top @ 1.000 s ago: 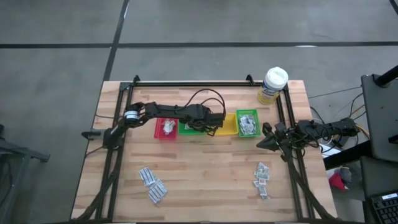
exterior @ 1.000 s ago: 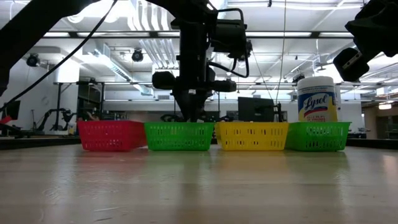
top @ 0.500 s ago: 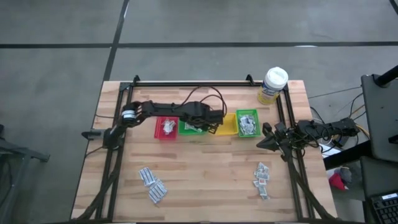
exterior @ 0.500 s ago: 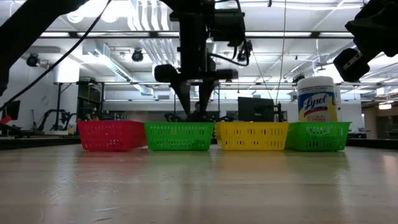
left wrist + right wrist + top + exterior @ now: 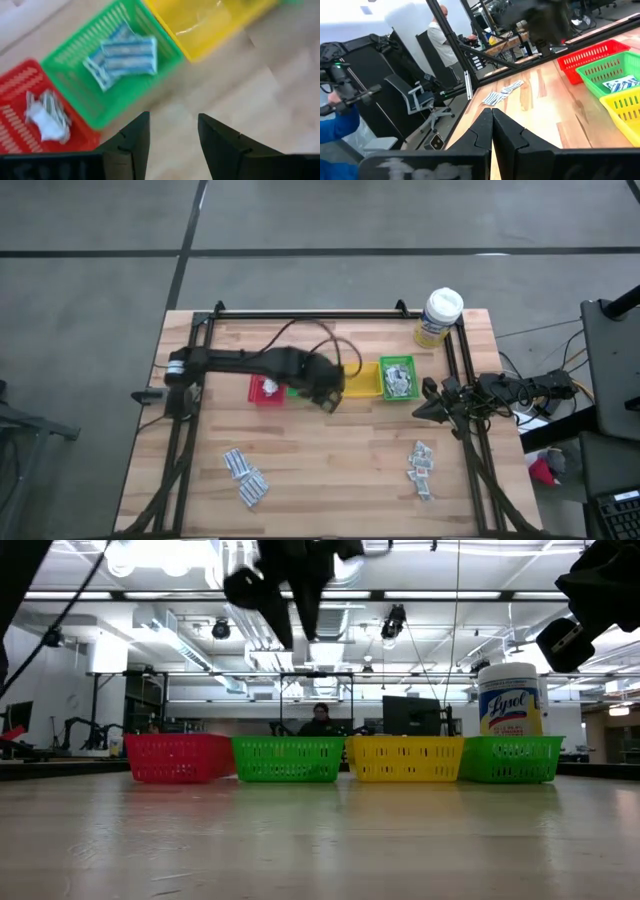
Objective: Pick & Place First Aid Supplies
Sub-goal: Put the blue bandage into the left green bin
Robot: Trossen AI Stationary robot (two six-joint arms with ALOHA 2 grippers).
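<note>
- White-blue sachets [image 5: 122,57] lie in the green bin [image 5: 75,75]; other bins hold some
- Two piles [image 5: 245,476] remain on the surface [image 5: 330,450], so much is left
- Left gripper [image 5: 170,137] fingers open, empty; right gripper [image 5: 492,127] closed, parked at the edge

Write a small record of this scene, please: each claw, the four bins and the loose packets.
left claw: open, empty, raised near the front of the bins
right claw: shut, waiting at the table's right edge
red bin: white packets
left green bin: white-blue packets
yellow bin: empty
right green bin: grey packets
loose packets: left pile, right pile
</note>
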